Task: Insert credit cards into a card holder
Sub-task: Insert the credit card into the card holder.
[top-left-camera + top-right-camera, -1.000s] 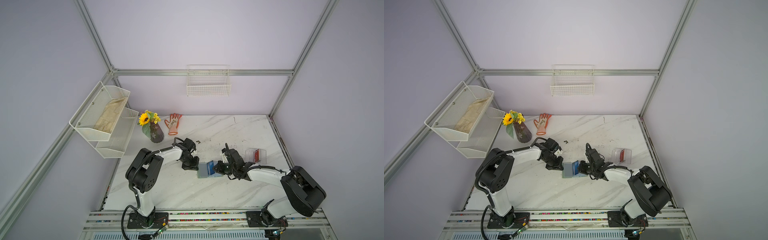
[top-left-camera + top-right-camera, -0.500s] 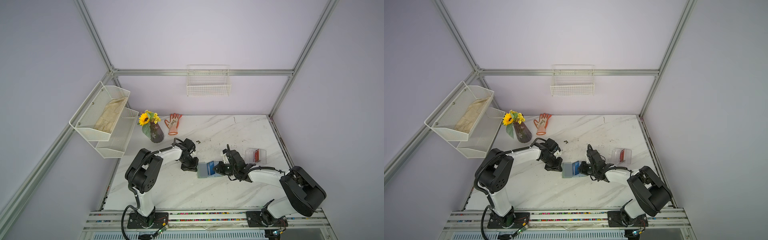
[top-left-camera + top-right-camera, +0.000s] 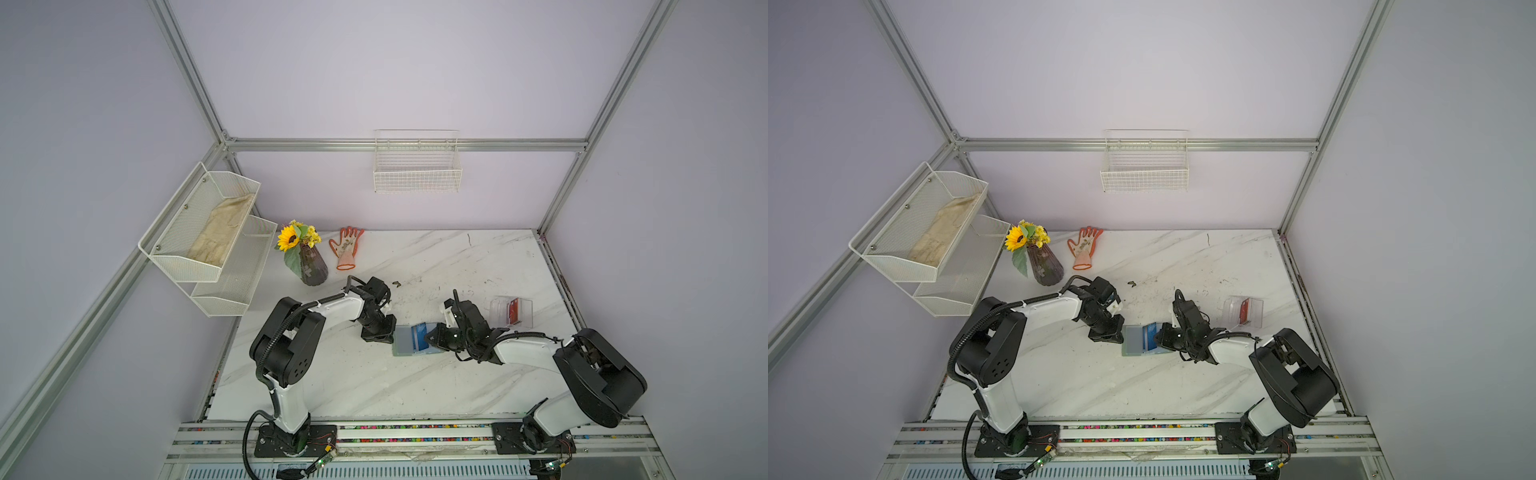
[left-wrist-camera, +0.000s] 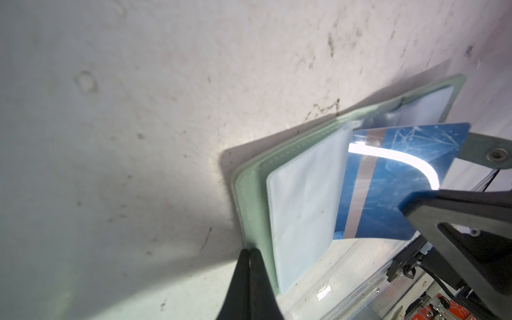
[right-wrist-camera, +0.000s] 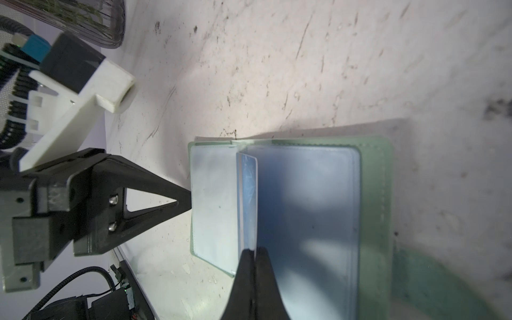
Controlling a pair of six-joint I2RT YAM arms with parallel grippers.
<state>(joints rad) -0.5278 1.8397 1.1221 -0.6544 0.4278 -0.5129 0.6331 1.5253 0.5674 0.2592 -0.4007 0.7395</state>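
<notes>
Holder (image 3: 400, 343) lying open, right gripper (image 3: 429, 337) clamping blue card (image 3: 419, 336) over its sleeves, left gripper (image 3: 390, 337), fingers together, touching its edge, box (image 3: 498, 308) holding red card (image 3: 514, 312) nearby, vase (image 3: 312, 270), glove (image 3: 347, 248) behind.

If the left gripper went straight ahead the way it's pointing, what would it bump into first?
The card holder. The shut left gripper points right at its near edge, by the clear sleeve. The tips look almost touching it, though depth is hard to judge.
</notes>
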